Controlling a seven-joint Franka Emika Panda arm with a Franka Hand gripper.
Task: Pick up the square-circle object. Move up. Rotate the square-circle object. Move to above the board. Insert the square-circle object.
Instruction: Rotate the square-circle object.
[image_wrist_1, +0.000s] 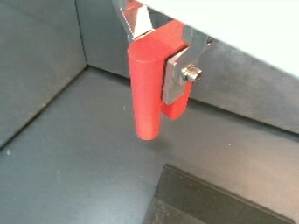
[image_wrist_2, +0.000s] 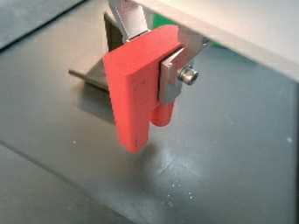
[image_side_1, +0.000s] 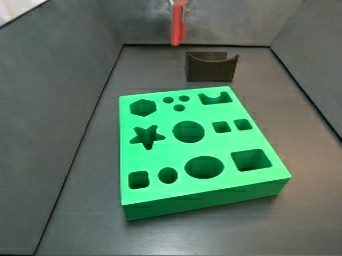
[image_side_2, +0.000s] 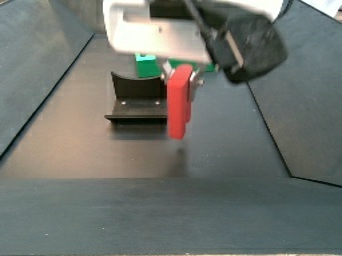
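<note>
Dark grey tabletop carries the board and a dark U-shaped holder. Beside the holder, clear of the surface, the gripper has its fingers clamped on the square-circle object, which hangs vertically. Risk: the grasp appears near the top end, so rotation could swing the peg and misalign insertion.

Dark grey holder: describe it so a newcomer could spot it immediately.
Start at the big green board on the dark floor; just past its far edge sits the dark grey holder. The gripper hangs beside it, gripping the red square-circle object. Unlike the board, the holder is small, U-shaped and dull.
</note>
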